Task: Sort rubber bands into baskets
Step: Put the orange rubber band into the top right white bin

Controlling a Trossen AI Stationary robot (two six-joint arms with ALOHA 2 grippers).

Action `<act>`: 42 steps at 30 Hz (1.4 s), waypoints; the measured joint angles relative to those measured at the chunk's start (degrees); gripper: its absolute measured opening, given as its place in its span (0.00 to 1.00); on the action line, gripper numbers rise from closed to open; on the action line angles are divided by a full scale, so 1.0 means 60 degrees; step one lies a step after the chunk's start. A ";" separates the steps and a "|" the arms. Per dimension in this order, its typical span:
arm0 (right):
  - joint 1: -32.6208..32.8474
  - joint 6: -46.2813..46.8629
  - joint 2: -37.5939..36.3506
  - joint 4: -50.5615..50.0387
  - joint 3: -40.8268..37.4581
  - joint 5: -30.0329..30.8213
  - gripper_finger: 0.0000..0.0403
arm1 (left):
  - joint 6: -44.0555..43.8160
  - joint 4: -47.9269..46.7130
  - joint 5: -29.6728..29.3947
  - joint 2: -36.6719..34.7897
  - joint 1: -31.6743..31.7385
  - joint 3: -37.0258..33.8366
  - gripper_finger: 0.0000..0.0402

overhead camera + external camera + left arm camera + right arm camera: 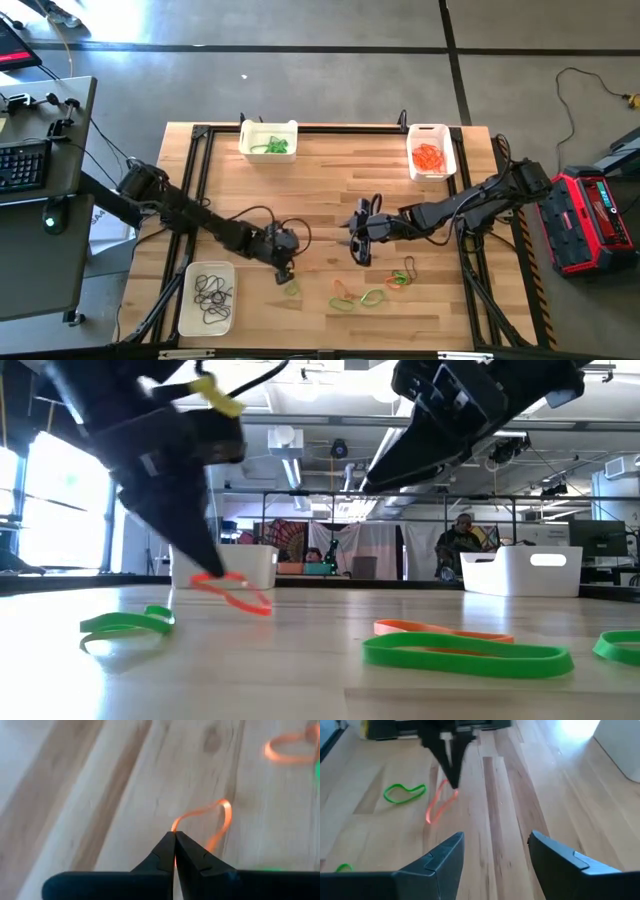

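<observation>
My left gripper [285,272] stands near the table's front, left of centre, shut on an orange rubber band [238,593]. A green band [291,288] lies on the wood just beside it. My right gripper [357,245] hovers open above the table's middle with nothing between its fingers [447,851]. More green and orange bands [372,296] lie loose near the front edge. Three white baskets rest on the table: one with green bands [268,140] at the far left, one with orange bands [431,152] at the far right, one with dark bands [208,297] at the near left. My left gripper pinches the orange band at one end of its loop [174,826] between its two fingertips, which slant down from above. The rest of the loop [436,806] hangs slack below and beside the fingertips. I cannot tell whether its lower end touches the wood.
Black frame rails [200,180] run along the table's edges. A desk with a keyboard [22,165] stands left of the table, a red case [592,215] to its right. Bare wood lies between the far baskets.
</observation>
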 joint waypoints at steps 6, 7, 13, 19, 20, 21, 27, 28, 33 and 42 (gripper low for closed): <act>0.0095 -0.0245 0.0648 0.0547 0.0004 0.0010 0.55 | 0.0745 0.0298 -0.0029 -0.0011 0.0679 0.0672 0.00; 0.0092 -0.0236 0.0815 0.0698 0.0004 0.0013 0.55 | 0.0862 0.0394 -0.0033 -0.0011 0.0775 0.0749 0.00; 0.0066 0.0114 0.1447 0.1773 0.0004 0.0197 0.54 | 0.1454 0.1214 -0.0046 -0.0018 0.1274 0.1152 0.00; -0.0070 0.0852 0.1443 0.1734 0.0004 0.0898 0.42 | 0.2072 0.1897 0.0029 -0.0018 0.1367 0.1256 0.00; -0.0116 0.0907 0.1443 0.1726 0.0004 0.0919 0.38 | 0.2079 0.1986 0.0067 -0.0018 0.1367 0.1256 0.00; -0.0148 0.0951 0.1443 0.1688 0.0004 0.0925 0.33 | 0.2083 0.2047 0.0069 -0.0018 0.1364 0.1256 0.00; -0.0189 0.0768 0.1441 0.1656 0.0004 0.0933 0.03 | 0.2334 0.2060 0.0044 -0.0018 0.1364 0.1256 0.02; -0.0185 0.0784 0.1409 0.1606 0.0004 0.0933 0.03 | 0.2379 0.2033 -0.0037 -0.0018 0.1364 0.1256 0.04; -0.0185 0.1028 0.0939 0.0832 0.0004 0.1282 0.01 | 0.2392 0.1928 -0.0617 -0.0018 0.1291 0.1256 0.17; -0.0299 0.1612 -0.0860 -0.2174 0.0004 0.3107 0.00 | 0.2594 0.2603 -0.0787 -0.0025 0.1291 0.1256 0.44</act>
